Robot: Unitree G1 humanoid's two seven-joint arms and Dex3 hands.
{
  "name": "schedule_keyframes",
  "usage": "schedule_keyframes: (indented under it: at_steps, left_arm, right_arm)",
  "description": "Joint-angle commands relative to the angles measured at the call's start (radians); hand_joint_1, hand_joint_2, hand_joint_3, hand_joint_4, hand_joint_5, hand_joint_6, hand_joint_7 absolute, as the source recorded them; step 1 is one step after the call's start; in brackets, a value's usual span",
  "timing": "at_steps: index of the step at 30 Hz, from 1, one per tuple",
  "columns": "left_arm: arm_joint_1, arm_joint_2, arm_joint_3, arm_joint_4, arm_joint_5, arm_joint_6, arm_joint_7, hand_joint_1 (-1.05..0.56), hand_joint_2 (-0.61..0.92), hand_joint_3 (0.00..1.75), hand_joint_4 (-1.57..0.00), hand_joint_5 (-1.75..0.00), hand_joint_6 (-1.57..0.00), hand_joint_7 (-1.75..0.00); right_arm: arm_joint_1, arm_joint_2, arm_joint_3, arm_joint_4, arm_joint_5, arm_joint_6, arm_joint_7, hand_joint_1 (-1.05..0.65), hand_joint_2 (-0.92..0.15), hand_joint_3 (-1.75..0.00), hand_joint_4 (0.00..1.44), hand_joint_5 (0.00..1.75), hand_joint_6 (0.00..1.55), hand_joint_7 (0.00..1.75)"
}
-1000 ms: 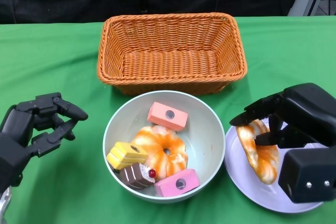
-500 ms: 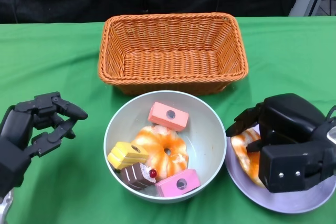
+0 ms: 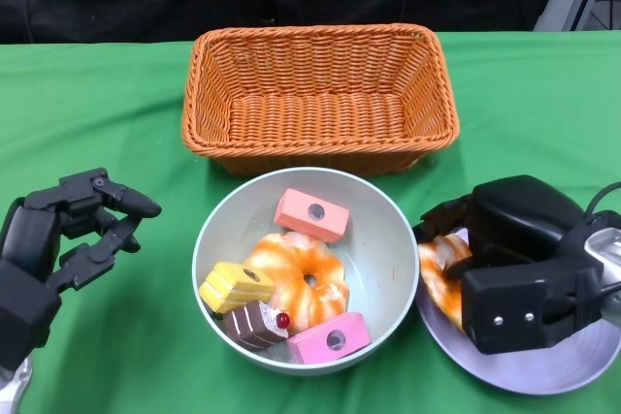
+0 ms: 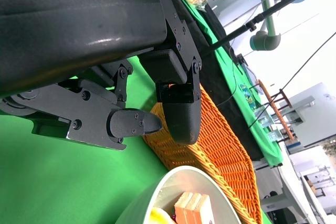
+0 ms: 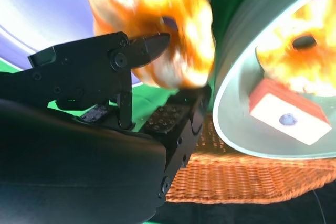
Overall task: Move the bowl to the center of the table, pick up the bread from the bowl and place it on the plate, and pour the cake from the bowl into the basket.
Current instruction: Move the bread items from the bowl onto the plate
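The pale green bowl [image 3: 390, 215] stands mid-table and holds an orange ring-shaped bread [image 3: 303, 283] and several small cakes: pink [image 3: 310, 213], yellow [image 3: 233, 286] and chocolate [image 3: 254, 325]. My right hand [image 3: 519, 264] lies low over the pale purple plate [image 3: 543, 377] and pinches a second orange bread [image 3: 437, 273] at the plate's left edge. In the right wrist view the bread [image 5: 152, 24] sits between my fingers [image 5: 136, 51], over the plate [image 5: 42, 14] and beside the bowl [image 5: 247, 77]. My left hand [image 3: 68, 235] hovers left of the bowl, fingers closed and empty.
The orange wicker basket [image 3: 320, 94] stands empty just behind the bowl and shows in the left wrist view as well [image 4: 210, 145]. Green cloth covers the table. A dark backdrop lies beyond the far edge.
My right hand has come down and toward the bowl with the bread, from above the plate to low on its left edge. The left hand has not moved.
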State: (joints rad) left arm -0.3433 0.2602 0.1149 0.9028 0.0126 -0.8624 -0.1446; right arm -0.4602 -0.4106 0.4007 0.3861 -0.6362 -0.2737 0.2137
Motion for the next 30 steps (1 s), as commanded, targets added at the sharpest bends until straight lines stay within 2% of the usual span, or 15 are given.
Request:
schedule_keyframes:
  at_steps: [1,2,3,5,6,7,14,18,26,30]
  left_arm:
    - [-0.007,0.011,0.008,0.015,0.004,-0.016,0.016,-0.06,0.92,0.37,-0.82,-1.34,-0.89,-0.90]
    - [-0.008,0.012,0.008,0.018,0.005,-0.019,0.016,-0.06,0.92,0.36,-0.82,-1.33,-0.89,-0.90]
    - [-0.009,0.012,0.007,0.021,0.006,-0.023,0.017,-0.06,0.92,0.36,-0.82,-1.33,-0.89,-0.90]
    - [-0.011,0.011,0.008,0.028,0.003,-0.027,0.014,-0.06,0.92,0.36,-0.83,-1.32,-0.90,-0.90]
    - [-0.012,0.011,0.009,0.030,-0.001,-0.027,0.011,-0.06,0.92,0.36,-0.83,-1.32,-0.90,-0.90]
    - [-0.013,0.010,0.010,0.032,-0.005,-0.027,0.007,-0.05,0.92,0.36,-0.83,-1.32,-0.90,-0.90]
    - [-0.014,0.006,0.013,0.034,-0.024,-0.021,-0.008,-0.04,0.92,0.38,-0.82,-1.31,-0.89,-0.89]
    - [-0.014,0.009,0.012,0.038,-0.018,-0.023,-0.003,-0.05,0.92,0.38,-0.81,-1.32,-0.88,-0.90]
    - [-0.013,0.012,0.010,0.037,-0.008,-0.026,0.005,-0.06,0.92,0.37,-0.81,-1.33,-0.88,-0.91]
    - [-0.016,0.009,0.012,0.043,-0.013,-0.026,0.001,-0.06,0.92,0.38,-0.82,-1.33,-0.89,-0.91]
  right_arm:
    - [0.047,-0.036,0.007,-0.074,-0.019,0.078,0.075,-0.17,-0.87,0.00,0.41,1.12,0.41,0.00]
    - [0.056,-0.039,0.009,-0.116,-0.029,0.119,0.107,-0.17,-0.87,0.00,0.41,1.05,0.38,0.01]
    - [0.064,-0.041,0.010,-0.155,-0.039,0.157,0.135,-0.19,-0.87,0.00,0.30,0.79,0.29,0.00]
    - [0.078,-0.043,0.011,-0.228,-0.059,0.221,0.180,-0.21,-0.85,0.00,0.29,0.39,0.21,0.00]
    - [0.082,-0.044,0.011,-0.255,-0.067,0.241,0.194,-0.22,-0.84,0.00,0.28,0.26,0.19,0.00]
    - [0.084,-0.047,0.013,-0.280,-0.076,0.262,0.214,-0.23,-0.83,0.00,0.28,0.21,0.18,0.00]
    - [0.066,-0.079,0.027,-0.388,-0.119,0.342,0.370,-0.36,-0.83,0.00,0.29,0.13,0.22,0.02]
    - [0.065,-0.086,0.026,-0.421,-0.126,0.367,0.411,-0.39,-0.84,0.00,0.32,0.12,0.25,0.02]
    - [0.080,-0.101,0.013,-0.486,-0.121,0.386,0.440,-0.40,-0.85,0.00,0.35,0.10,0.25,0.01]
    - [0.111,-0.105,-0.025,-0.559,-0.105,0.402,0.422,-0.41,-0.85,0.00,0.39,0.10,0.27,0.01]
